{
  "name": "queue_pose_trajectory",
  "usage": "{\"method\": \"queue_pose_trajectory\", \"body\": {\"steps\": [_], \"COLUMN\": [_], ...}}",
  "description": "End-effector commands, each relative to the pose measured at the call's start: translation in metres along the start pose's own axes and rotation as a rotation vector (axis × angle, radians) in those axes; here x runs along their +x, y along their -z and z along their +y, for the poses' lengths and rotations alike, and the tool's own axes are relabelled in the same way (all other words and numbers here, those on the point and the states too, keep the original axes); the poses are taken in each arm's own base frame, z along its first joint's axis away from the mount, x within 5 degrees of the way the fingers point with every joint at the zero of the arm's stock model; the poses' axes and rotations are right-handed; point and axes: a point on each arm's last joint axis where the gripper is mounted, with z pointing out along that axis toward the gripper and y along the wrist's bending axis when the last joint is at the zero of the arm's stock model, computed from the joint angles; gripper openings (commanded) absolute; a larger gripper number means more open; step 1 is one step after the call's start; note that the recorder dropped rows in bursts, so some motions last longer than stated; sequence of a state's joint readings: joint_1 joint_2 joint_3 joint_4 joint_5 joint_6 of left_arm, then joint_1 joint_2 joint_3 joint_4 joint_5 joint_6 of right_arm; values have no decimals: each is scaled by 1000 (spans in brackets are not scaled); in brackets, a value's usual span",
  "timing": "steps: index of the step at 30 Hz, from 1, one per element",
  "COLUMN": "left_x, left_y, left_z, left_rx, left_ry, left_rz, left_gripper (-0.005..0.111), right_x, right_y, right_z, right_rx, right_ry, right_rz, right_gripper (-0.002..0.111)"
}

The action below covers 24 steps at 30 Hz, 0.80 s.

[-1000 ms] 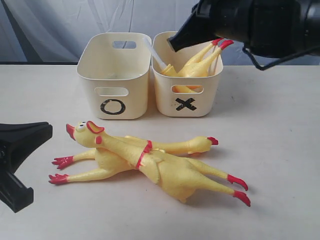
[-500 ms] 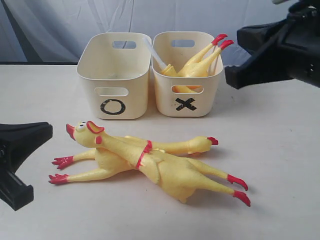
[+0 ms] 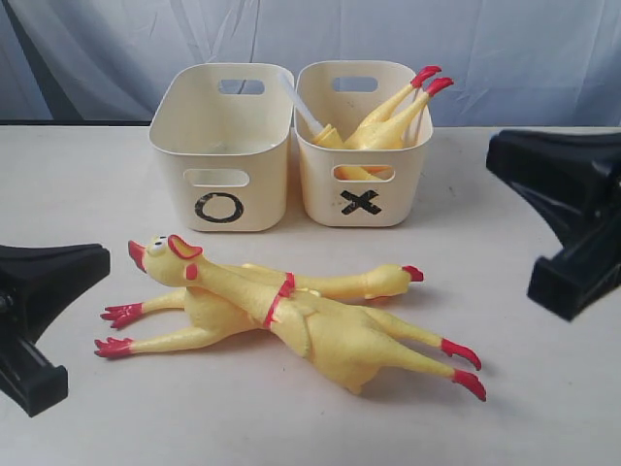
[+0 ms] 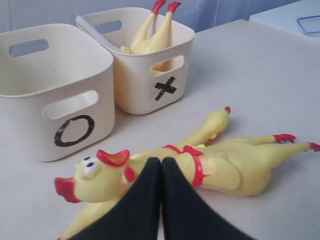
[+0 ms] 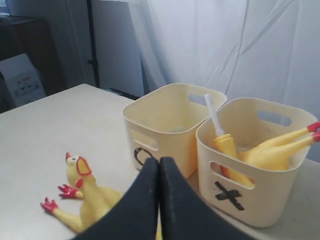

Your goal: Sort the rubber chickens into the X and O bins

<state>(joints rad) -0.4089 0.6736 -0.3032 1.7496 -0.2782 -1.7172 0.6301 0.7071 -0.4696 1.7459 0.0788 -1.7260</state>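
Two rubber chickens lie crossed on the table before the bins. One chicken has its head towards the O bin. The other chicken points its head the opposite way. A third chicken sits head down in the X bin, red feet sticking out. My left gripper is shut and empty, just short of the crossed pair. My right gripper is shut and empty, right of the bins.
A white rod on a yellow base leans in the X bin. No chicken shows in the O bin. A grey curtain hangs behind the pale table. A dark cabinet stands off the table.
My right arm has drawn back from above the X bin, moving right. The chicken stays in the X bin. The left gripper and the crossed chickens have not moved.
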Motion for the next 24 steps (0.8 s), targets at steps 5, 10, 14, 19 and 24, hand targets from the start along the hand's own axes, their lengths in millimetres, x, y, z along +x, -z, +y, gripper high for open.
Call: {"method": "queue_pose_trajectory", "body": {"steps": [5,10,14,19,24], "left_x": [-6,-20,-35,-49,-52], "left_y": [-17,-31,-41,-56,-79], "left_z": [-4,-1,-1,0,4], "left_rx": [100,120,166,209,249], "left_ry": [33,18,-51,-113,-142], "left_rz": [73,89,80,84,129], "left_gripper": [33,52,53,53,53], "right_x": [23,32,38,46,46], "right_y": [13,19,27,36,46], "right_z": [20,33,41,44,33], "right_rx": [-222,-364,-467,-490,-354], "right_ry": [-94,-105,-112,-120,-148], "right_rz": [7,16,12,-1,-56], "right_gripper": [-1,-1,-1,-1,-1]}}
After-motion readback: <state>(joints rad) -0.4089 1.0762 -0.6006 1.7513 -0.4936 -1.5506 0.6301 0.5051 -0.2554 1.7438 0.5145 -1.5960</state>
